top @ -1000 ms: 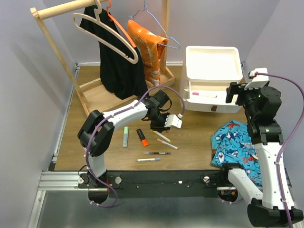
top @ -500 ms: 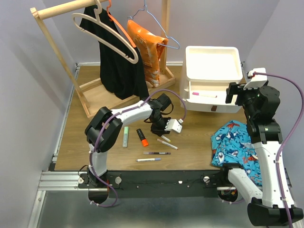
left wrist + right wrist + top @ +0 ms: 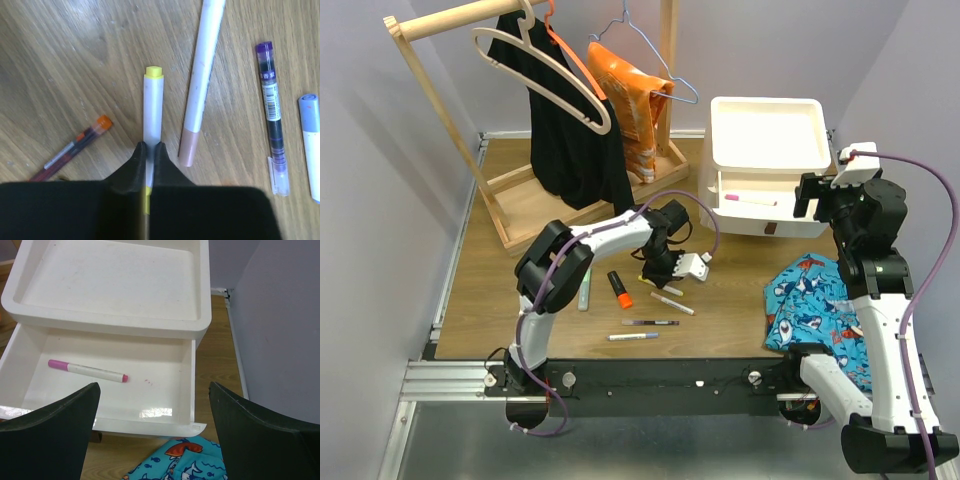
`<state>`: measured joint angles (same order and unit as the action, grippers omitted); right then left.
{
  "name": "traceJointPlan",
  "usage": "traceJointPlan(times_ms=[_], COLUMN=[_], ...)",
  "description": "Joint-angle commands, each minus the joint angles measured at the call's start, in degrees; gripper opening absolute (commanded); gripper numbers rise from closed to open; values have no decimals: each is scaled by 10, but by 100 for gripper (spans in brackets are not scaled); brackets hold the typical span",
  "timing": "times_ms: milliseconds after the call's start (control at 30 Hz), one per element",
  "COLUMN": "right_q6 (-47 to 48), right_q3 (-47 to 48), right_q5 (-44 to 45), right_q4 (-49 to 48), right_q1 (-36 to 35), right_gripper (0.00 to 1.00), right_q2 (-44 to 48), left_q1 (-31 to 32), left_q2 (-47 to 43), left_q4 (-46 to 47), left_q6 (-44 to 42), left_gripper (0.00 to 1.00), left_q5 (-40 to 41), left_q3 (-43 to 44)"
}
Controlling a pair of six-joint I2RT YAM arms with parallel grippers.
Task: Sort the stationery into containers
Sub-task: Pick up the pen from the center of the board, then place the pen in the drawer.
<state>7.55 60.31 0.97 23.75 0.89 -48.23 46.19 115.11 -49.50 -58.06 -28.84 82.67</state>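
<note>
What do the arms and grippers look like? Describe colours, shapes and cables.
Both the left arm and right arm have white links and black joints, each trailed by a purple cable. The left gripper and right gripper have black, wedge-shaped fingers. A white block with a red spot tops the right wrist.

The left arm is folded at the elbow, with the wrist pitched downward. The left end effector is closed, and its fingers are pressed against both sides of a white pen. The right arm is raised upright. The right end effector is tilted downward, with its fingers spread wide apart.
</note>
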Motion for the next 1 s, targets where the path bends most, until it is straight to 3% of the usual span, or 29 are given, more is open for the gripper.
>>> traceJointPlan(times_ms=[0, 67, 233, 400, 533, 600, 633, 733, 967], right_q6=[1, 0, -8, -23, -32, -34, -38, -39, -43], right_q3=[2, 4, 4, -14, -14, -12, -10, -6, -3], right_q5=[0, 2, 25, 76, 84, 83, 84, 83, 84], right_q4=[6, 2, -12, -35, -45, -47, -48, -51, -49], right_q1=[6, 6, 6, 7, 8, 8, 8, 8, 9], right_gripper=[96, 96, 96, 97, 98, 98, 98, 98, 98], right_q2=[-2, 0, 8, 16, 14, 11, 10, 7, 6], left_q1=[6, 5, 5, 9, 17, 22, 27, 35, 45], left_q2=[-11, -53, -104, -116, -104, -103, -103, -74, 43], left_q4=[-67, -98, -205, -217, -127, -63, 6, 85, 129], left_q6=[9, 7, 0, 35, 97, 158, 174, 204, 247], left_gripper=[0, 0, 0, 0, 0, 0, 0, 0, 0], left_q5=[-6, -10, -36, -68, -88, -92, -92, -74, -49], left_q3=[40, 56, 197, 340, 429, 441, 438, 450, 543])
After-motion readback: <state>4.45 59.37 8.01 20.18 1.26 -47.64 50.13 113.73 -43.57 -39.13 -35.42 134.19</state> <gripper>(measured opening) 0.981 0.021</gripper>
